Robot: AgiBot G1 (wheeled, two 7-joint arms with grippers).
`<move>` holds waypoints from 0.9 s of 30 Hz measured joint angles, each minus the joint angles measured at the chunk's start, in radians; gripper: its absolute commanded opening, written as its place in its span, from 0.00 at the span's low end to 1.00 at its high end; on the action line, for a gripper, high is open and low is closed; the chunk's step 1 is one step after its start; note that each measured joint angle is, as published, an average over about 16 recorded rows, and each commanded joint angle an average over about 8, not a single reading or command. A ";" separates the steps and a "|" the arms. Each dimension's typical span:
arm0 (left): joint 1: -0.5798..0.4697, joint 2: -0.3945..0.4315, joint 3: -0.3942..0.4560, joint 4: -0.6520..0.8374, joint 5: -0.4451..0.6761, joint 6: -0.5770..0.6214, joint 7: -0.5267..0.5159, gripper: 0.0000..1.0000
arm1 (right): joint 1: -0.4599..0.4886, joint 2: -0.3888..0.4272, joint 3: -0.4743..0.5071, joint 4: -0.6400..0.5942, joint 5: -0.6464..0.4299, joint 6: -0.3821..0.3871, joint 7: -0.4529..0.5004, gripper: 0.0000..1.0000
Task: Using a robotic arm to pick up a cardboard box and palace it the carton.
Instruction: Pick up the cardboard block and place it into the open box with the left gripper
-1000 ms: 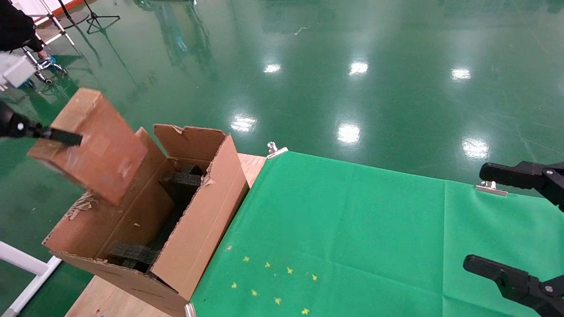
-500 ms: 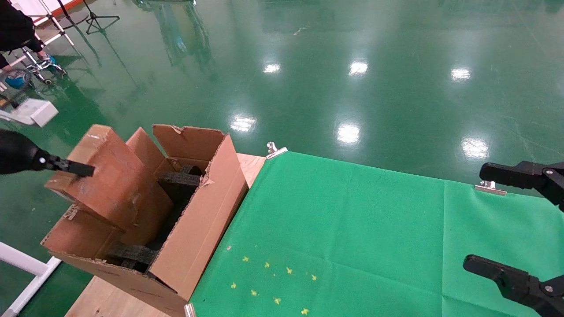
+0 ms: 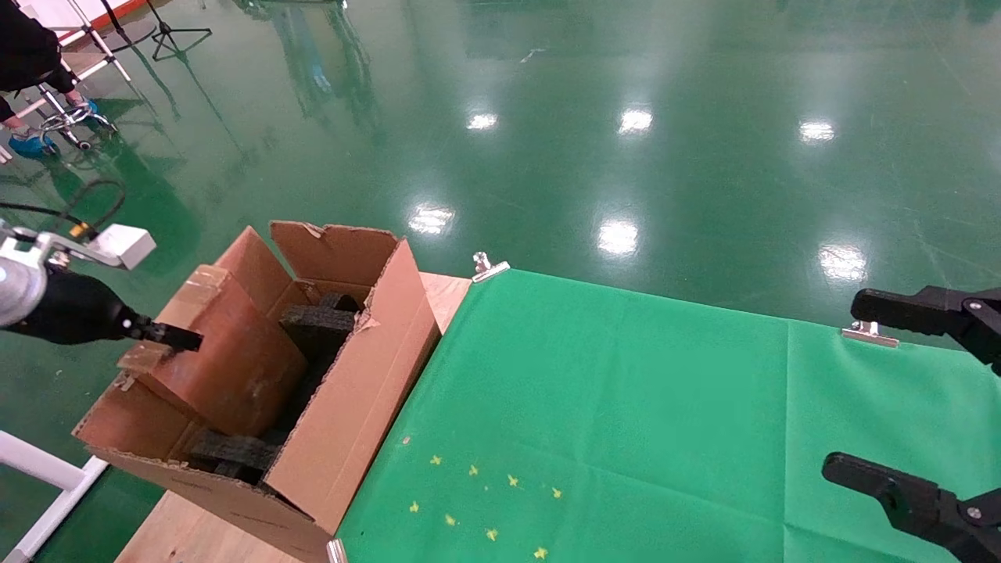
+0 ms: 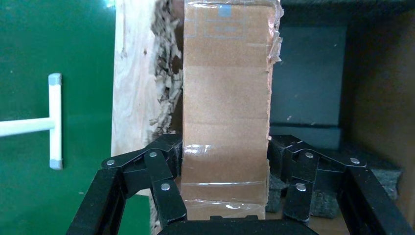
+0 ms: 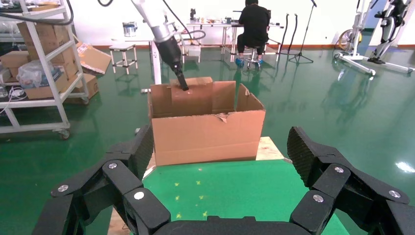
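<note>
My left gripper is shut on the small taped cardboard box and holds it tilted, its lower part inside the carton. In the left wrist view the fingers clamp the box on both sides, above the carton's torn edge and black foam. Black foam blocks lie inside the carton. In the right wrist view the white left arm reaches down to the box in the carton. My right gripper is open and empty at the table's right.
The carton stands at the left end of a wooden table covered by a green cloth with yellow star marks. Metal clips hold the cloth. A white frame stands at the left. A person sits far behind.
My left gripper has come down and to the right with the box, from above the carton's left flap into the carton. The right arm has not moved.
</note>
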 measured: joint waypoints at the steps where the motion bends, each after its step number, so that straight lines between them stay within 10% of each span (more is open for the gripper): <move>1: 0.010 0.007 -0.001 0.010 -0.003 -0.012 0.003 0.00 | 0.000 0.000 0.000 0.000 0.000 0.000 0.000 1.00; 27: 0.244 0.124 -0.046 0.105 -0.070 -0.261 0.005 0.00 | 0.000 0.000 0.000 0.000 0.000 0.000 0.000 1.00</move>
